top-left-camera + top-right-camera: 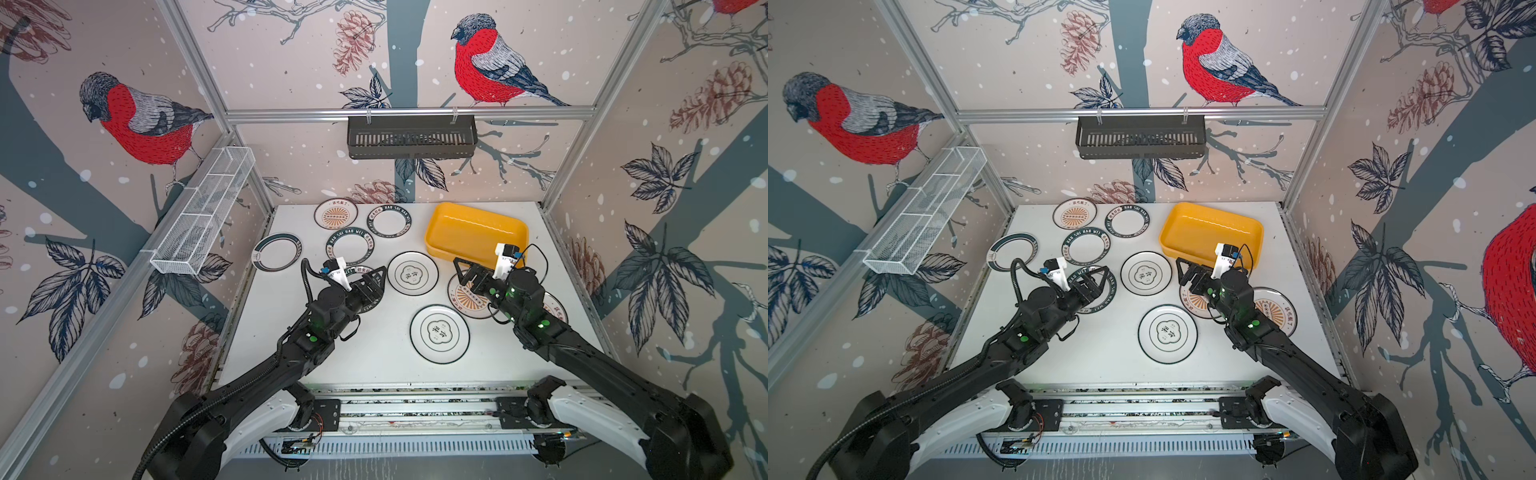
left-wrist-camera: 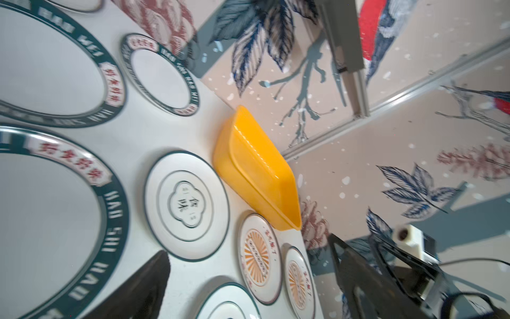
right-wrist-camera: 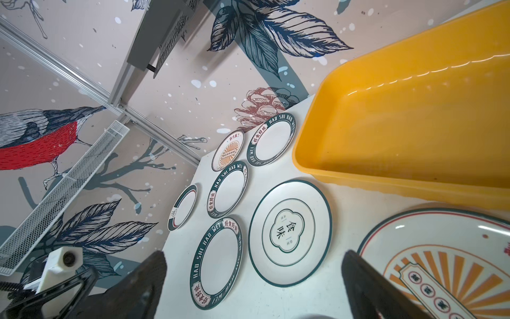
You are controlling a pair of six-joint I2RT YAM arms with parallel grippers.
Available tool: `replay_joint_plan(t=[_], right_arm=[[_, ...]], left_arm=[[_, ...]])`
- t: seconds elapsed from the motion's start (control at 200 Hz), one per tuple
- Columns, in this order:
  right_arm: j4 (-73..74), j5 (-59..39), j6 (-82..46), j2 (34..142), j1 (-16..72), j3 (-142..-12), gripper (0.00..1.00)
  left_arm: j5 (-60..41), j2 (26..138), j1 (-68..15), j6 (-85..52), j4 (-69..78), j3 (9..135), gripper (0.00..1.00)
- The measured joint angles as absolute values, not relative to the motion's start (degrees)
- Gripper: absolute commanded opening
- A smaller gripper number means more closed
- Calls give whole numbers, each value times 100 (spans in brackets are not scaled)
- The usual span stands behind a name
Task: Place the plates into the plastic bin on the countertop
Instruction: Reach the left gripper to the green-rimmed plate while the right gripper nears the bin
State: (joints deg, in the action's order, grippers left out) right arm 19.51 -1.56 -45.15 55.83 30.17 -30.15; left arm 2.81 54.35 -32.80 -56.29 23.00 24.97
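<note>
Right pincer (image 1: pixel 467 276), released and empty, hovers over sunburst plate (image 1: pixel 467 298) just beside empty plastic bin (image 1: pixel 473 232); left pincer (image 1: pixel 374 282), also released, farther off. Plates (image 1: pixel 412 273) lie flat on tabletop (image 1: pixel 374 357): best bite one rim, lift over bin wall.

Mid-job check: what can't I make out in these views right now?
Lettered-rim plate: top views, mostly under the left arm.
Two sunburst plates: top views, partly under the right arm.
Yellow bin: near rim behind the right wrist camera in top views.
Left wrist view: blur smears the rim lettering.
</note>
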Motion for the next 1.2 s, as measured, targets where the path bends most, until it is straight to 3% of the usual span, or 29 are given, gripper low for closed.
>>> replay_joint_plan(t=[0.295,0.555,0.986,1.201], right_arm=[[1789,-137,-3863,6359,3129,-3848,100],[1796,-329,-3605,6884,3441,-4084,100],[1787,-401,-3566,7144,3667,-4412,100],[1712,-388,-3583,7295,3708,-4421,100]], left_arm=[[-102,5717,-1638,-4609,-257,3310,96],[-882,5900,-517,-4180,-746,2932,96],[-1684,6873,-239,-4023,-327,2611,83],[-1946,7542,-226,-3940,10,2718,65]])
